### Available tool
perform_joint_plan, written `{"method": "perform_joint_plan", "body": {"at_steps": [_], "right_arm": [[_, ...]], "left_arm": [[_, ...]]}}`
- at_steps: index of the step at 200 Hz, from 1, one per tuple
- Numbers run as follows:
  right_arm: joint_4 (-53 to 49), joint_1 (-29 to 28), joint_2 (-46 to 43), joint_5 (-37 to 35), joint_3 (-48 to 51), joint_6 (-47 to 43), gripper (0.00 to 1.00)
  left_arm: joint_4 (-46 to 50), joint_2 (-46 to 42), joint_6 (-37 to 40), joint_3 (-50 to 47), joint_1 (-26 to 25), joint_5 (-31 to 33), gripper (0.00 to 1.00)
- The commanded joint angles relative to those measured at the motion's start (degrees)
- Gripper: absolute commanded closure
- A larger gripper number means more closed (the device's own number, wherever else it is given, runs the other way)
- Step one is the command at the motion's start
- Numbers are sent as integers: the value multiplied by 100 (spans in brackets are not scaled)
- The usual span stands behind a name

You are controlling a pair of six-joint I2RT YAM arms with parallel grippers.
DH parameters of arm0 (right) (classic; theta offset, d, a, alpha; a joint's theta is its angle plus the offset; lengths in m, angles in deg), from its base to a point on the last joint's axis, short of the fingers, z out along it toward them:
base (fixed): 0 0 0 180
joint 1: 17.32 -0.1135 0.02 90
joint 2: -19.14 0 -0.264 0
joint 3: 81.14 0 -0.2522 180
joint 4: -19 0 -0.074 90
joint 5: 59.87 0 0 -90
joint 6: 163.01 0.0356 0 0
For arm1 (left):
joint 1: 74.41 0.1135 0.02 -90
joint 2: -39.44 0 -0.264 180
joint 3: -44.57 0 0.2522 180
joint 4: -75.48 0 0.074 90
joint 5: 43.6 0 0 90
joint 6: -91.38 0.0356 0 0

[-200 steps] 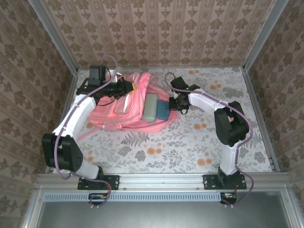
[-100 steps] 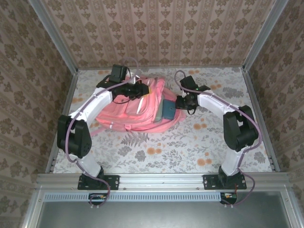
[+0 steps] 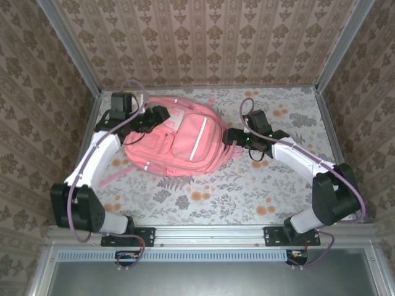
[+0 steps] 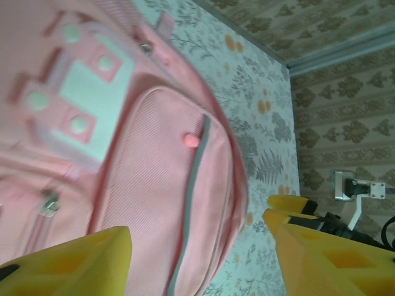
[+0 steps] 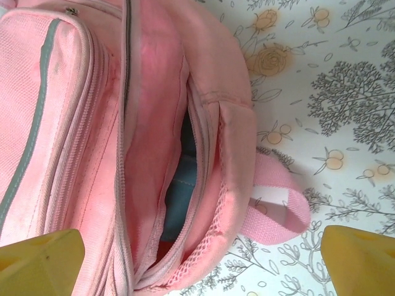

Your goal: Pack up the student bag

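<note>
On the flowered worktop (image 3: pixel 247 197) the student bag (image 3: pixel 179 148) lies flat, front pockets (image 3: pixel 196 137) up, flanked by the left tool (image 3: pixel 163 118) and right tool (image 3: pixel 229 137), both spread and empty, seemingly stationed either side to work its gaping zip (image 5: pixel 192 154), where something blue (image 5: pixel 179 185) shows.

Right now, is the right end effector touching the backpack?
Cannot tell. The wrist view shows the right end effector open over the pink backpack, gap unclear.
</note>
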Motion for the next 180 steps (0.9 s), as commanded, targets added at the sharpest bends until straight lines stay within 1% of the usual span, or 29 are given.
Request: {"method": "perform_joint_plan", "body": {"at_steps": [1, 24, 50, 70, 82, 88, 106, 127, 144, 159, 172, 180], "right_arm": [[478, -195, -245, 198, 79, 274, 0], [333, -522, -274, 95, 9, 208, 1], [275, -883, -312, -77, 41, 251, 1], [290, -1074, -334, -177, 81, 324, 0], [250, -1149, -321, -216, 71, 337, 0], [219, -1191, -318, -254, 42, 336, 0], [178, -1258, -299, -310, 12, 344, 0], [140, -1326, -271, -368, -31, 384, 0], [141, -1394, -244, -373, -69, 388, 1], [114, -1466, -231, -403, -97, 397, 0], [121, -1528, -219, -404, -93, 431, 0], [109, -1593, -215, -448, -93, 432, 1]], "left_arm": [[375, -559, -290, -654, 208, 470, 37], [732, -1232, -685, -1459, 310, 873, 39], [719, -1961, -1302, -2494, 301, 1108, 42], [418, -2439, -1754, -3214, 265, 1155, 46], [53, -2597, -1973, -3603, 236, 1075, 51], [-125, -2636, -2070, -3758, 208, 1058, 52], [-723, -2501, -2281, -4121, 145, 916, 51], [-1355, -2172, -2365, -4254, 15, 885, 52], [-1571, -1866, -2302, -4246, -58, 980, 58], [-1805, -1634, -2270, -4270, -64, 1043, 58], [-2195, -1422, -2199, -4274, -99, 1036, 59], [-2195, -1270, -2184, -4194, -125, 1061, 59]]}}
